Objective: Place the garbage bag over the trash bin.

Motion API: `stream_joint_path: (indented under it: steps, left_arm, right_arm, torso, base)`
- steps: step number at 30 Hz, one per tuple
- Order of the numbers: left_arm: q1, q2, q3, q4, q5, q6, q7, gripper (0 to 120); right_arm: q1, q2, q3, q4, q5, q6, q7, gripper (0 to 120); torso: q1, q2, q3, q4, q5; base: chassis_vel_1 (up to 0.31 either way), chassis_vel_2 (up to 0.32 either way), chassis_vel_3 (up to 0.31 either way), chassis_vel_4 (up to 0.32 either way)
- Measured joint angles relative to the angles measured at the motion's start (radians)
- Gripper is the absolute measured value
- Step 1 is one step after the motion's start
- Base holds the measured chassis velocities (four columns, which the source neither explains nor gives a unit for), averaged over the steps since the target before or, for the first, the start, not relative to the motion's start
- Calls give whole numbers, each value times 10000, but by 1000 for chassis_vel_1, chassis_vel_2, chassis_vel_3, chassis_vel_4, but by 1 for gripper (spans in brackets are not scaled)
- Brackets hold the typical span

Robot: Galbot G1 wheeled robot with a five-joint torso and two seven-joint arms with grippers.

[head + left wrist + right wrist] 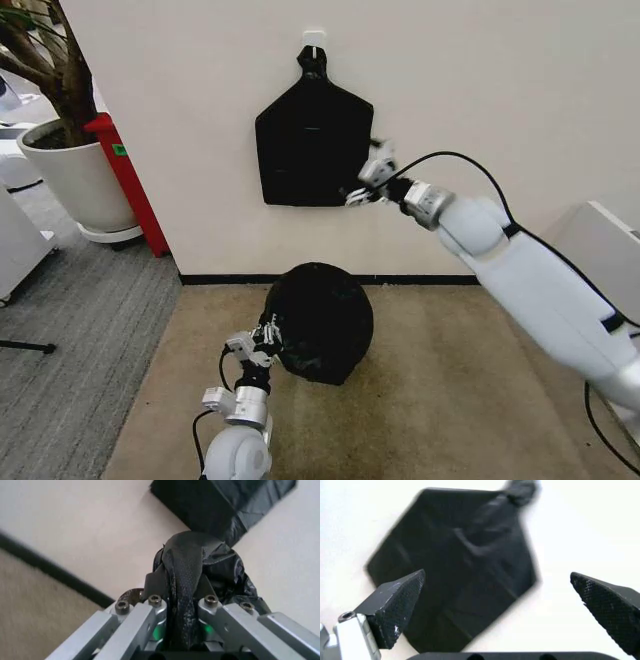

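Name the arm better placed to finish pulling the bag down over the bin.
Left, probably. The left gripper is shut on the garbage bag at the floor, while the right gripper is open, up by the flat black bundle on the wall.

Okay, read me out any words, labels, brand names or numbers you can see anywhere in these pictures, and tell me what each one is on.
No readable text anywhere.
Small green sticker on the red stand beside the plant pot: too small to read.
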Motion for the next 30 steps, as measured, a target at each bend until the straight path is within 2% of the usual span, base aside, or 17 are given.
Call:
stream_joint_path:
  steps: [3,6,10,14,20,30]
  left_arm:
    - [76,-129,52,-167,-1128,222,-319,5]
    - [126,-394,102,-240,-1698,372,-649,5]
    - [163,-655,133,-337,-1872,477,-934,5]
    - [287,-926,124,-520,-2004,572,-1461,5]
    - [412,-1096,96,-540,-1803,649,-1888,5]
    - [358,-1318,105,-177,-1063,687,-2239,5]
  right_arm:
    - [-1105,-161,589,1569,-216,-1094,552,100]
    - [-1943,23,834,2582,-384,-1816,837,100]
    - [-2568,351,970,2798,-475,-1890,1067,100]
    - [-3836,634,1457,2803,123,-1989,1613,100]
    - [-5256,670,2104,3003,-41,-1652,1028,100]
    - [-5693,740,2310,3118,-456,-919,213,100]
  torso:
    - [0,0,-1,-3,-2]
    - [0,0,-1,2,-1]
    - [0,0,-1,5,-2]
    - [0,0,0,3,1]
    - [0,0,0,1,1]
    - [0,-1,1,2,-1]
  base:
    - [0,0,0,0]
    - [0,0,0,0]
    - [0,0,0,0]
    - [0,0,0,0]
    - [0,0,0,0]
    - [0,0,0,0]
